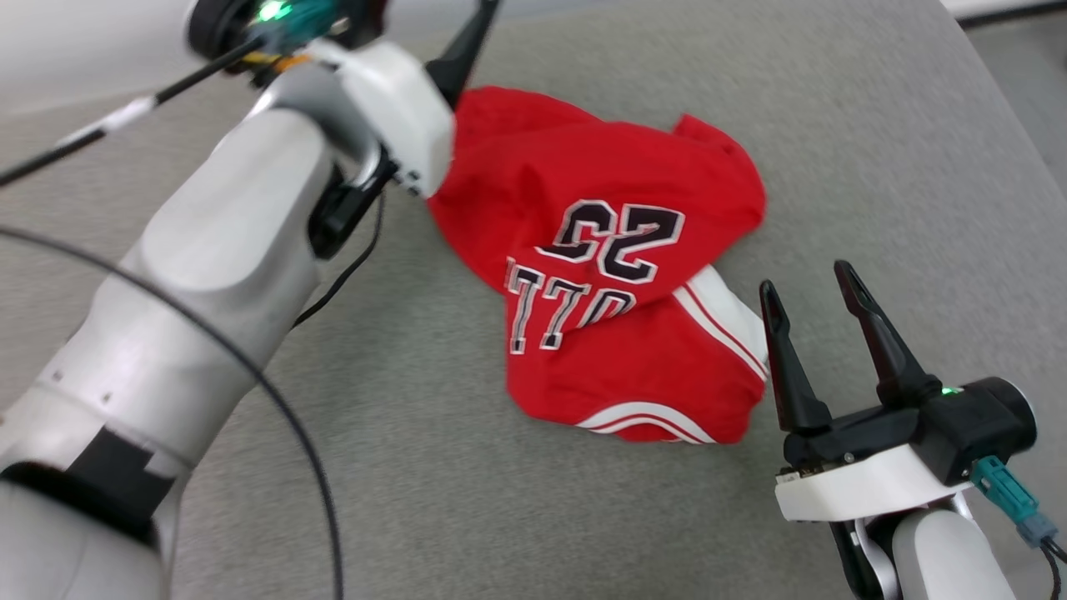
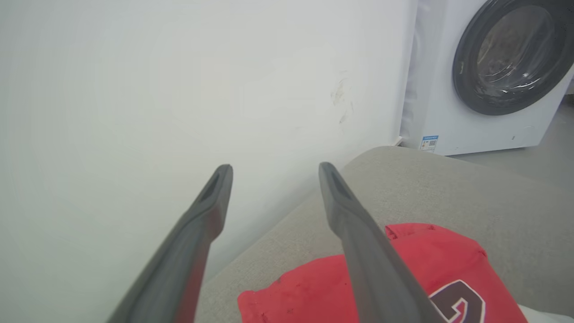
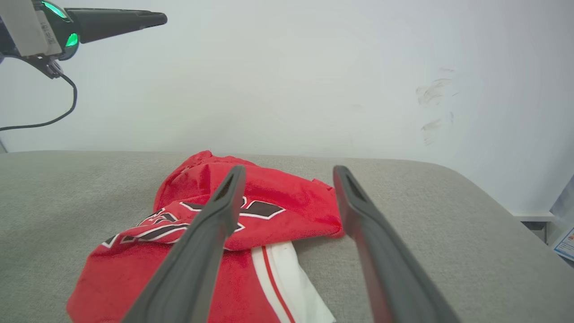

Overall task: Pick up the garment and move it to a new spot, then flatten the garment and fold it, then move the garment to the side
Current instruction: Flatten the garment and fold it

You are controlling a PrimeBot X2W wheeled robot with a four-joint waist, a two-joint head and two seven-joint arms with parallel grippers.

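The garment [image 1: 600, 275] lies in a crumpled heap on the grey padded table [image 1: 875, 167], number side up, with a white sleeve poking out toward the right gripper [image 1: 804, 279]. That gripper's jaws stand open and empty just beside the heap. The left gripper [image 2: 274, 170] hangs above the heap's far edge, jaws also open and empty. Whether this is the new spot I cannot tell; flattening, folding and setting aside all look undone.

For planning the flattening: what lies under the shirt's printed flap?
Under that flap of the shirt, a white sleeve with red stripes sticks out on the grey surface. Anything deeper is covered.
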